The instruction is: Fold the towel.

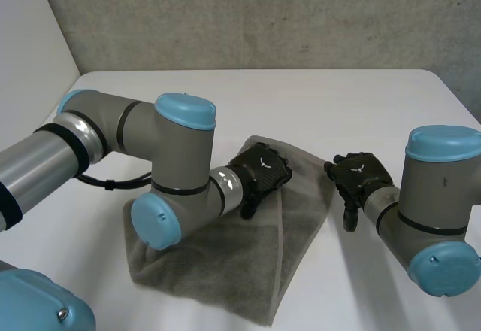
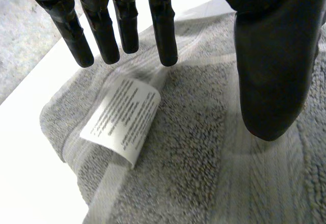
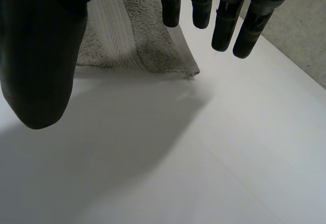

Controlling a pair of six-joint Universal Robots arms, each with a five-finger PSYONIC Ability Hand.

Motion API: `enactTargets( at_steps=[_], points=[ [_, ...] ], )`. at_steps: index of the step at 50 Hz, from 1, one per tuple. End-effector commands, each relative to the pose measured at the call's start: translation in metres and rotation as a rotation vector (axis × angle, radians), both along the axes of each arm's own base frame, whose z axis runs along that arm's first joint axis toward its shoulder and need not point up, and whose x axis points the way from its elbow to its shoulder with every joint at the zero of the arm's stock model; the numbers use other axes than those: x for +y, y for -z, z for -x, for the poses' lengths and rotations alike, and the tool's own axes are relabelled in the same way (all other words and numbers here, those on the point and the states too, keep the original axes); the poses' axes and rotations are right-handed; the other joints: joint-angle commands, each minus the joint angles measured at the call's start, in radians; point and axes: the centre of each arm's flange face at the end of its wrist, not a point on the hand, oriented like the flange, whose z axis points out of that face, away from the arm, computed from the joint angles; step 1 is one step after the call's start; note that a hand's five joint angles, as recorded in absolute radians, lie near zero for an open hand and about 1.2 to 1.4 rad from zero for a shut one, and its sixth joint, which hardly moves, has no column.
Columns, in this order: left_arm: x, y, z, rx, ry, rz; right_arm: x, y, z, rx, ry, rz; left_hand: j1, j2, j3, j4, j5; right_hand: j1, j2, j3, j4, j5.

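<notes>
Left hand [image 1: 259,169] fingers [image 2: 163,30] straight over towel [image 2: 204,147], right hand [image 1: 361,177] beside it

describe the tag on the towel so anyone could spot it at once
On the white table lies a grey towel, with the left robot hand over its far end. Just beyond that hand's fingertips, near a rounded towel corner, sits the label: the only smooth white rectangle with small print on the fluffy grey cloth.
</notes>
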Motion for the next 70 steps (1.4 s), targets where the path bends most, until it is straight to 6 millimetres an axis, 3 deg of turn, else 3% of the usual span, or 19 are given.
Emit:
enactTargets(
  at_steps=[1,9,18,21,23,24,26,28,39,48,55,59,65,70],
  points=[
    [0.001,-0.001,0.005,0.015,0.009,0.025,0.0,0.001,0.0,0.002,0.0,-0.003,-0.043,-0.04,-0.049,-0.046,-0.011,-0.055,-0.059,-0.066,-0.077,-0.054],
    [-0.004,0.018,0.008,-0.011,0.009,0.012,0.0,0.004,0.0,0.004,0.0,-0.008,-0.022,-0.02,-0.028,-0.026,0.01,-0.055,-0.059,-0.066,-0.077,-0.054],
    [-0.008,0.022,0.009,-0.038,0.005,0.043,-0.001,0.005,0.0,0.005,-0.002,-0.011,0.066,0.069,0.06,0.062,0.098,-0.055,-0.059,-0.066,-0.077,-0.054],
    [-0.009,0.021,0.009,-0.04,0.0,0.047,0.0,0.005,-0.001,0.005,-0.003,-0.011,0.166,0.168,0.16,0.162,0.198,-0.055,-0.059,-0.066,-0.077,-0.054],
    [-0.009,0.021,0.009,-0.041,0.0,0.045,-0.001,0.005,0.0,0.005,-0.002,-0.011,0.428,0.431,0.422,0.425,0.46,-0.055,-0.059,-0.066,-0.077,-0.054],
    [-0.009,0.021,0.009,-0.041,0.0,0.045,-0.001,0.005,0.0,0.005,-0.002,-0.011,0.43,0.433,0.424,0.426,0.462,-0.055,-0.059,-0.066,-0.077,-0.054],
    [-0.009,0.014,0.009,-0.033,-0.002,0.056,0.0,0.005,-0.001,0.005,-0.003,-0.011,0.909,0.912,0.903,0.906,0.941,-0.055,-0.059,-0.066,-0.077,-0.054],
    [-0.009,0.012,0.009,-0.029,-0.003,0.059,0.0,0.005,-0.001,0.005,-0.003,-0.011,1.013,1.015,1.007,1.009,1.045,-0.055,-0.059,-0.066,-0.077,-0.054],
    [0.001,-0.028,0.007,0.02,-0.001,0.102,-0.001,0.0,-0.004,-0.003,-0.012,0.006,1.014,1.017,1.008,1.01,1.046,-0.055,-0.059,-0.066,-0.077,-0.054],
    [0.014,-0.071,-0.026,0.062,-0.053,0.099,-0.015,-0.018,-0.017,-0.054,-0.074,0.068,1.014,1.017,1.008,1.01,1.046,-0.055,-0.059,-0.066,-0.077,-0.054],
    [-0.001,-0.105,-0.071,0.155,-0.195,0.12,-0.023,0.004,-0.031,-0.064,-0.173,0.022,1.014,1.017,1.008,1.01,1.046,-0.055,-0.059,-0.066,-0.077,-0.054],
    [-0.01,-0.108,-0.089,0.167,-0.25,0.121,-0.025,0.018,-0.033,-0.05,-0.186,-0.003,1.014,1.017,1.008,1.01,1.046,-0.055,-0.059,-0.066,-0.077,-0.054],
    [-0.014,-0.113,-0.113,0.169,-0.314,0.129,-0.026,0.021,-0.034,-0.048,-0.195,-0.005,1.014,1.017,1.008,1.01,1.046,-0.055,-0.059,-0.066,-0.077,-0.054],
    [-0.018,-0.106,-0.123,0.161,-0.347,0.121,-0.025,0.022,-0.034,-0.053,-0.194,-0.006,1.014,1.017,1.008,1.01,1.046,0.125,0.12,0.114,0.103,0.125]
  ],
)
